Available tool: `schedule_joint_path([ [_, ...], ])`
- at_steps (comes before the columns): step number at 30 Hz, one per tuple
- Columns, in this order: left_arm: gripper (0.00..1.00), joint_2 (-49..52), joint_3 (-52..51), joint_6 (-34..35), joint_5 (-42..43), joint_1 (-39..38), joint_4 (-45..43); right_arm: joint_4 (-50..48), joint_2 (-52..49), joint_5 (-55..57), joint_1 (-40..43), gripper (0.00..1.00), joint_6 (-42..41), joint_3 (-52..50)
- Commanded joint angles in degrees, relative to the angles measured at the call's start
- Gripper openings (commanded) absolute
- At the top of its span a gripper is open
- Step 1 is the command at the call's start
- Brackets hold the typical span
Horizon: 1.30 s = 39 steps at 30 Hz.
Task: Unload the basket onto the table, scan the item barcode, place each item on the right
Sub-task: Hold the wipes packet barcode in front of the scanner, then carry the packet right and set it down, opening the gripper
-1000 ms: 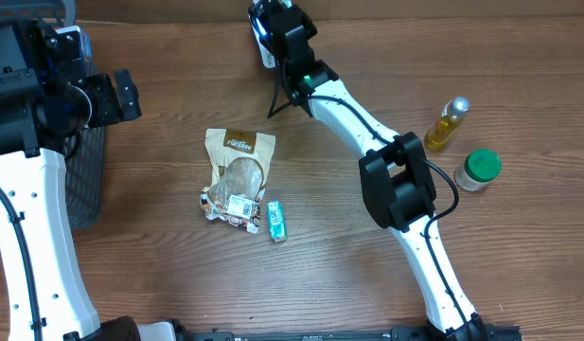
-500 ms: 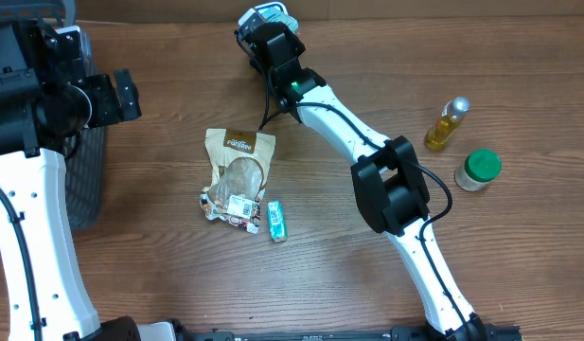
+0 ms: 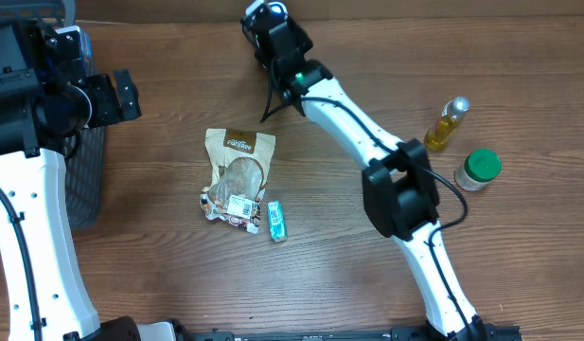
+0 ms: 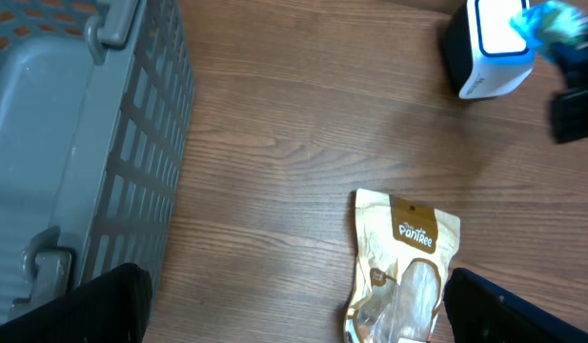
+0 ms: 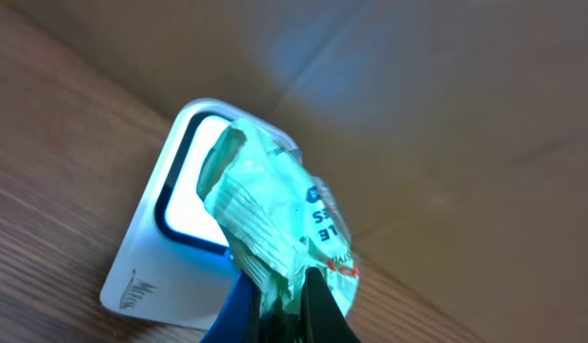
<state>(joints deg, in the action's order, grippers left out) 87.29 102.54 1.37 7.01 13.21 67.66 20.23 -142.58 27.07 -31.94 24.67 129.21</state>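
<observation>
One-handed gripping here: pinching a crumpled green packet [image 5: 274, 219] by its lower end in the right pincer [image 5: 279, 300], fingers shut tight on the wrapper. Holding it upright above the fingertips, right in front of a white scanner [image 5: 146, 276]. Covering part of the scanner's glowing blue-white window just behind the packet, touching it or not — impossible to tell. Reaching, in the overhead view, to the far edge of the wooden table [image 3: 159, 275], well apart from everything else lying there.

Hanging wide open with the left pincer [image 4: 308, 319], gripping nothing and showing both fingertips at the bottom corners of its own view. Looking down on a brown snack pouch [image 4: 403, 267], lying flat below and between the open fingers, nearer the right one. Also looking down on a grey basket [image 4: 84, 143] off to the pincer's left in that view. Facing the scanner and the packet far ahead, toward its right.

Sharing the table too with a small green pack [image 3: 275, 220], lying just beside the pouch's lower end on the side away from the left pincer. Also sharing it with a bottle [image 3: 447, 123] of yellow oil and a green-lidded jar [image 3: 478, 169] — both standing well apart from the right pincer, near that arm's elbow.
</observation>
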Motion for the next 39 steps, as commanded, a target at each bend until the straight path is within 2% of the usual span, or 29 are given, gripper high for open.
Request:
schedule_joint_path([
  [1, 0.99, 0.09, 0.63, 0.35, -0.11, -0.15, -0.22, 3.13, 11.58, 0.92, 0.31, 0.04, -6.34, 1.49],
  [6, 1.00, 0.09, 0.63, 0.35, -0.11, -0.15, -0.22, 15.28, 18.03, 0.90, 0.79, 0.04, -13.31, 1.49],
  [12, 1.00, 0.09, 0.63, 0.35, -0.11, -0.15, -0.22, 37.20, 21.00, -3.98, 2.16, 0.04, -21.05, 1.49],
  [15, 1.00, 0.09, 0.63, 0.35, -0.11, -0.15, -0.22, 49.55, 20.96, -12.02, 3.76, 0.04, -27.65, 0.92],
  [18, 0.99, 0.09, 0.63, 0.35, -0.11, -0.15, -0.22, 57.66, 20.96, -22.51, 5.90, 0.04, -31.74, -0.74],
  [19, 1.00, 0.09, 0.63, 0.35, -0.11, -0.15, -0.22, 62.29, 20.94, -29.22, 7.50, 0.04, -32.17, -2.45],
  [27, 1.00, 0.09, 0.63, 0.35, -0.11, -0.15, -0.22, 71.65, 20.94, -32.79, 11.15, 0.04, -32.15, -10.67],
  [39, 1.00, 0.09, 0.63, 0.35, -0.13, -0.15, -0.22, 69.55, 20.94, -31.56, 11.45, 0.04, -31.93, -22.32],
])
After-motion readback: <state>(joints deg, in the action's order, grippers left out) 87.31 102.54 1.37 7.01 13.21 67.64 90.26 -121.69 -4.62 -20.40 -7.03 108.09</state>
